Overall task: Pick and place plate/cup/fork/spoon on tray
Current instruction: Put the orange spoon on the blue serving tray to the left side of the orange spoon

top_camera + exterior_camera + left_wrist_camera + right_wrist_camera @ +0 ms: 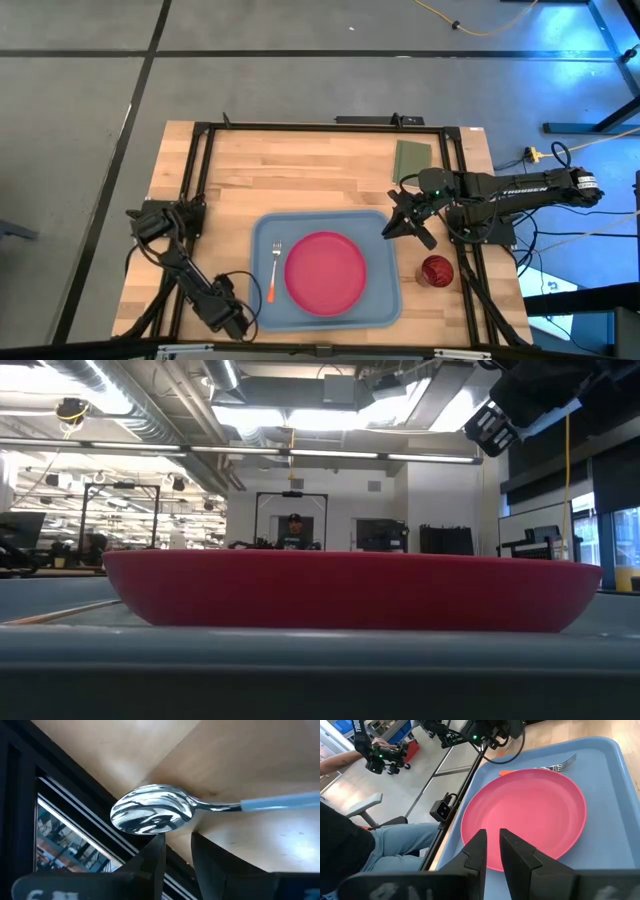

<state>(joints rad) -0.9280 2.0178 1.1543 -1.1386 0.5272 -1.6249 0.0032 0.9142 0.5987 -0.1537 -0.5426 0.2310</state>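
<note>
The pink-red plate (326,272) lies flat in the middle of the light blue tray (385,300). The fork (274,270) lies in the tray to the plate's left. The dark red cup (436,270) stands on the table to the right of the tray. The spoon shows only in the left wrist view, with its bowl (150,815) just beyond my left gripper (178,842). That gripper is low at the tray's near left corner (238,320), its fingers a narrow gap apart. My right gripper (405,222) is nearly closed and empty above the tray's far right corner. My left gripper's fingertips (159,845) stand right at the edge of the spoon's bowl (165,831). The spoon lies crosswise in front of them and nothing is between the fingers. I cannot tell whether they touch it.
A green pad (412,158) lies at the table's far right. A black frame (200,180) runs around the tabletop. A seated person (350,845) is close to the table's near edge, and another person (293,532) stands far off in the room.
</note>
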